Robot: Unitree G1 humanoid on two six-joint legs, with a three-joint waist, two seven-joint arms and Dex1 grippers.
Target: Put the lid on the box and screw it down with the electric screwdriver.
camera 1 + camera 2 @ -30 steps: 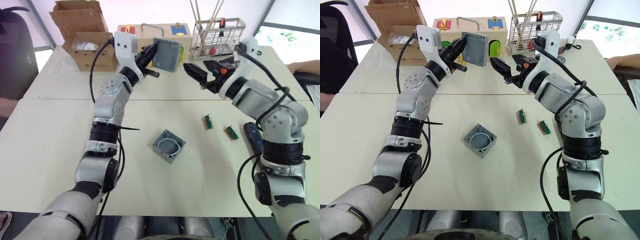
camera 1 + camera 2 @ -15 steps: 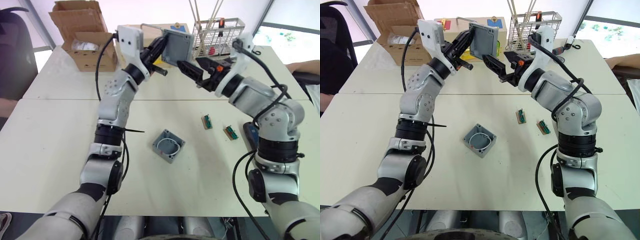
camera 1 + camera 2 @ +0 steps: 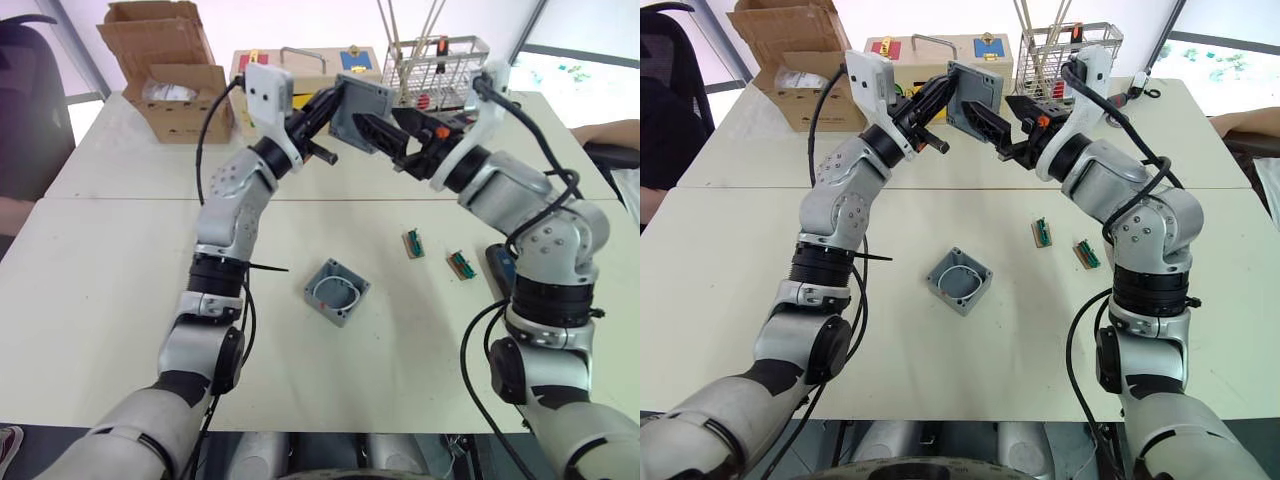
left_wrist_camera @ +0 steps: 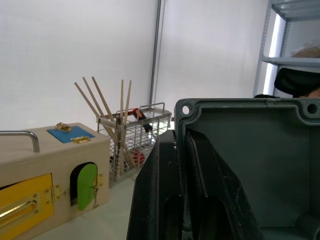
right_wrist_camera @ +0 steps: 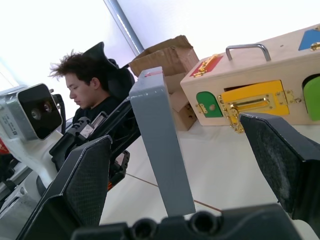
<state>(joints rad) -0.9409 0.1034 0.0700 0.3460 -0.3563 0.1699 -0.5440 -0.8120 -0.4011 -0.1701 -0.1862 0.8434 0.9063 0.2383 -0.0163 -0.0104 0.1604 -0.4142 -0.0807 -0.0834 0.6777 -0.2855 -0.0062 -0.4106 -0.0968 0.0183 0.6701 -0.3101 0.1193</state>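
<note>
The grey lid (image 3: 362, 104) hangs in the air over the back of the table, with my left gripper (image 3: 332, 106) shut on its edge. Its rimmed inside with corner holes (image 4: 250, 150) faces the left wrist camera. My right gripper (image 3: 380, 122) is open, and the lid's edge (image 5: 160, 145) stands between its two black fingers (image 5: 85, 185) without being touched. The open grey box (image 3: 338, 291) sits on the table below, a white wire coiled inside. The dark blue electric screwdriver (image 3: 498, 268) lies near the right table edge, partly hidden behind my right arm.
A cardboard box (image 3: 175, 85), a wooden box with coloured doors (image 3: 300, 62) and a wire basket (image 3: 440, 70) line the back. Two small green connectors (image 3: 413, 243) (image 3: 460, 264) lie right of the box. A person (image 5: 85, 90) sits at the left, and a forearm (image 3: 610, 133) rests at the right.
My left gripper has carried the lid to the right and the right gripper has come left to meet it, so the lid now stands between the right fingers.
</note>
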